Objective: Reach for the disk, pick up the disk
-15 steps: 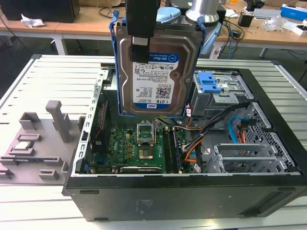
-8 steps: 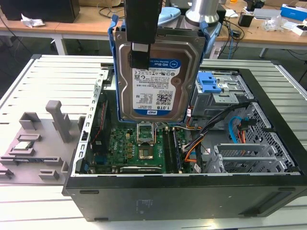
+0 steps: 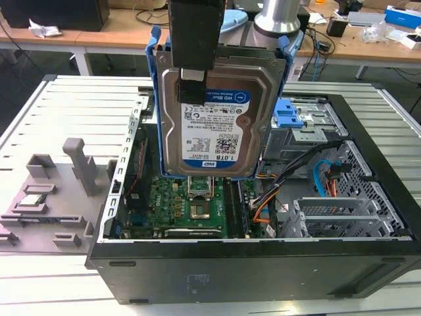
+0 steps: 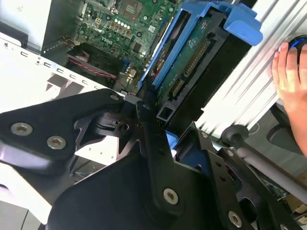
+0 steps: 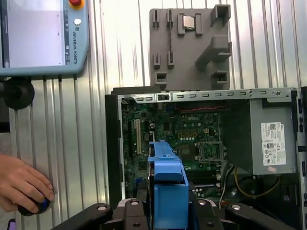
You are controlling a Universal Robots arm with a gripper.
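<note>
The disk (image 3: 220,125) is a silver hard drive with a blue-and-white label and a blue plastic bracket around its sides. It hangs upright above the open computer case (image 3: 263,263), clear of the motherboard (image 3: 197,204). My gripper (image 3: 193,92) comes down from above and is shut on the disk's upper part, with one black finger (image 3: 191,85) lying across its labelled face. In the first wrist view the disk (image 5: 168,187) appears edge-on by its blue bracket, between the black gripper (image 5: 168,213) links. In the second wrist view the disk's (image 4: 196,57) connector edge sticks out from the gripper (image 4: 160,120).
Inside the case sit a grey power supply (image 5: 271,139) with a white label and a drive cage with a blue latch (image 3: 293,115). A grey fixture plate (image 3: 52,197) lies on the slatted table at the exterior view's left. A teach pendant (image 5: 43,38) and a person's hand (image 5: 24,187) are beside the case.
</note>
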